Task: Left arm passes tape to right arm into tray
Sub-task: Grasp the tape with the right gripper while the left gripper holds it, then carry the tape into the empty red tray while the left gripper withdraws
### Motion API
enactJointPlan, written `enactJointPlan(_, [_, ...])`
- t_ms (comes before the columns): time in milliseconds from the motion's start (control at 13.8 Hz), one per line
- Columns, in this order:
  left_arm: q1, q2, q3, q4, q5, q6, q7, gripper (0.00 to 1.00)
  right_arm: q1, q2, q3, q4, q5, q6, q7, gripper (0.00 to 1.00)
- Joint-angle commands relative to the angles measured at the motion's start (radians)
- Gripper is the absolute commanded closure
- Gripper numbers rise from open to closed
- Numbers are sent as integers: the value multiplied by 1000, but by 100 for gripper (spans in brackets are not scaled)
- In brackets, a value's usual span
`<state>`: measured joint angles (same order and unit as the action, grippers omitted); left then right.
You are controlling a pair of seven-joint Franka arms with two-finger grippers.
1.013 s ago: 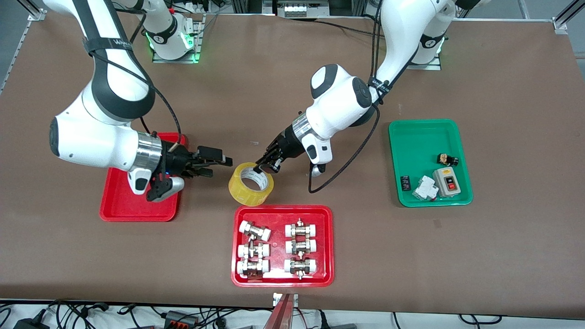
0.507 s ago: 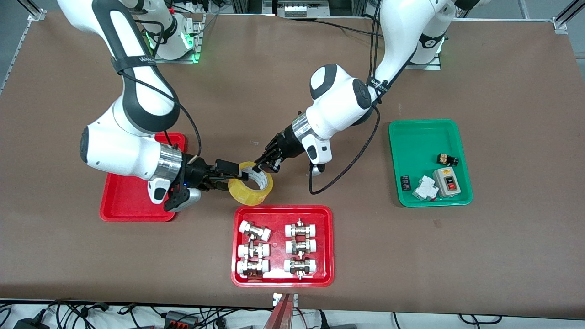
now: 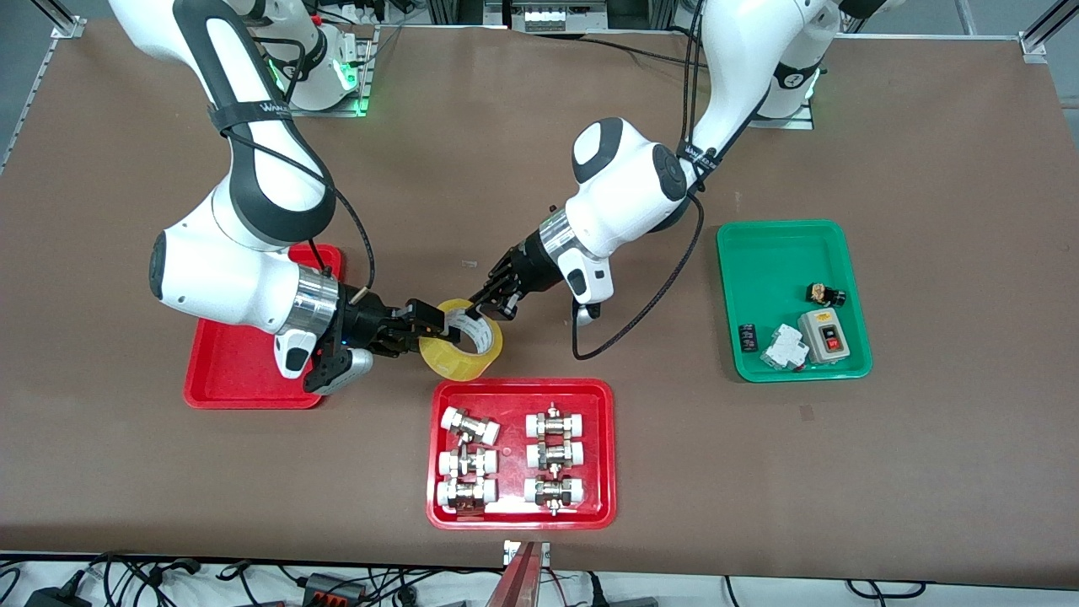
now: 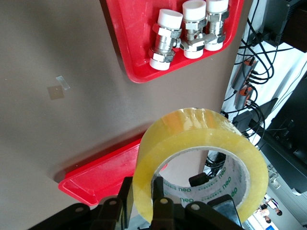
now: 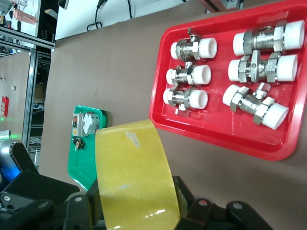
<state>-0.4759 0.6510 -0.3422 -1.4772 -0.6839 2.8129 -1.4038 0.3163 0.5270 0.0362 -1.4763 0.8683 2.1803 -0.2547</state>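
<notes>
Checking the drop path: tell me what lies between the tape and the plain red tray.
In the front view, only the right gripper and its silver wrist sit between the tape and the plain red tray, with brown table beneath.

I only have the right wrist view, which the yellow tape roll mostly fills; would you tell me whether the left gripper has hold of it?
Observer: Yes. The left wrist view shows the left gripper shut on the wall of the tape, one finger inside the core and one outside.
Operator: Thank you. Where is the right gripper relative to the roll?
Observer: The right gripper is at the roll's side toward the right arm's end of the table.
Operator: And the tray for the drop?
Observer: The plain red tray lies below the right arm's wrist, toward the right arm's end of the table from the tape.
</notes>
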Motion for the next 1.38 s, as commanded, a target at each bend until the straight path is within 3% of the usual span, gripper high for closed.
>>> enactJointPlan(0, [-4,1,0,21,-6,-7,14,88,4,5,-6,30,24,0,0,100])
enactJointPlan(72, [-6,2,6,26,10,-7,23,40,4,5,-6,30,24,0,2,100])
enactJointPlan(145, [-3,1,6,25,89,-7,43,1,4,5,-6,31,24,0,2,100])
enactJointPlan(289, [19,-2,15,37,350,-7,91,0,3,4,-6,31,24,-4,3,100])
enactJointPlan(362, [77,-5,6,38,453,-12,97,0,3,2,-6,33,24,-4,8,100])
enactJointPlan(579, [186,-60,8,40,541,-169,155,0,-16,2,-15,57,23,-37,22,100])
enactJointPlan(868, [347,-184,3,58,537,-615,406,0,-156,-7,-16,44,-72,-270,-4,100])
enactJointPlan(1158, [494,-232,5,229,540,-1181,474,0,-317,-9,-16,1,-172,-454,-186,100])
enactJointPlan(1303, [554,-232,22,313,616,-1442,724,0,-406,-9,-16,-48,-189,-525,-315,100])
